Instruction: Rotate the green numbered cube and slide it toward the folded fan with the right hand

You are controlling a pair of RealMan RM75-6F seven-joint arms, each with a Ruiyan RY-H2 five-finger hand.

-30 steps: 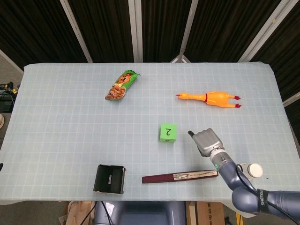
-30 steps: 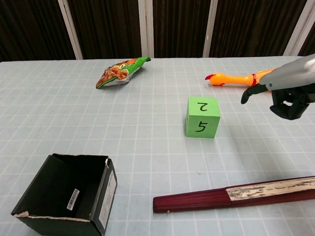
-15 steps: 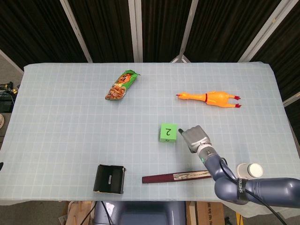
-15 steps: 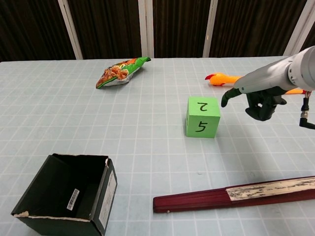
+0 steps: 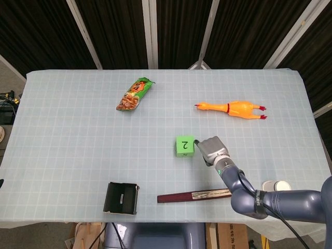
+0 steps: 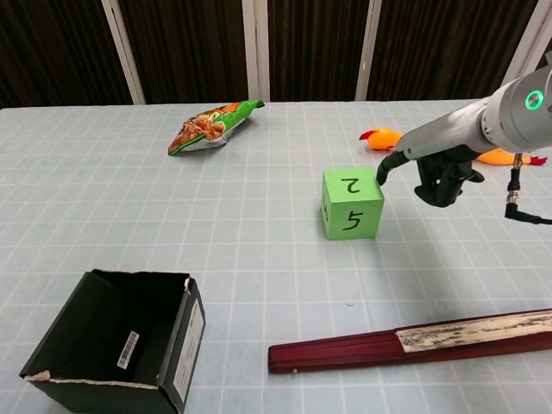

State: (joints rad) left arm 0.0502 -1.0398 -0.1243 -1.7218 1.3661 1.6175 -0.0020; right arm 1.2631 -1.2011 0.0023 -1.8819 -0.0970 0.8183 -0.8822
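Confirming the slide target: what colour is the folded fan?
Dark maroon folded fan, with a pale, worn strip along one end; chest view shows it best.

Right hand reaches the cube

The right hand (image 6: 435, 168) moves leftward until one fingertip (image 6: 381, 178) touches the green numbered cube (image 6: 350, 203), which turns slightly and shifts left.

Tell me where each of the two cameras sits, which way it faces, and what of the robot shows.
Head view: high up, looking down on the whole table; right hand and arm show.
Chest view: low at the near edge, looking across; right hand shows.
Both share the green cube, folded fan, black box, snack bag, rubber chicken.
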